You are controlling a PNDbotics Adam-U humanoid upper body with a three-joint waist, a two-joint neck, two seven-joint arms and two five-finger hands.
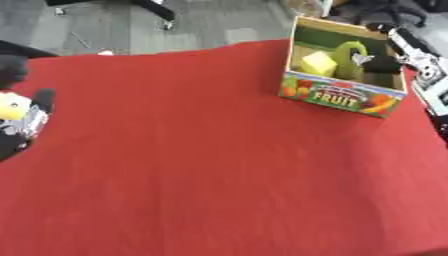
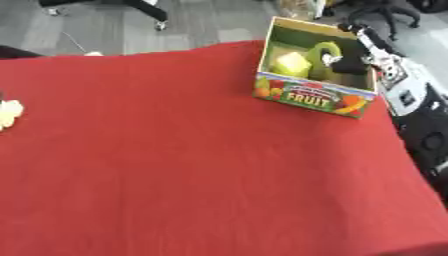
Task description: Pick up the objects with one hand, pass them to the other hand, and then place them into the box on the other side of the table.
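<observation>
- The right hand reaches into the fruit box at the far right of the red surface, its fingers open beside a green object.
- A yellow block lies inside the box, just left of the green object.
- The left hand is at the left edge, grasping a pale yellow object.

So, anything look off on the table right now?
Nothing spilled or damaged. The box sits turned at an angle on the red cloth, near its far right corner, upright. The right hand is inside it beside a green item and a yellow block. The left hand holds something yellow.
</observation>
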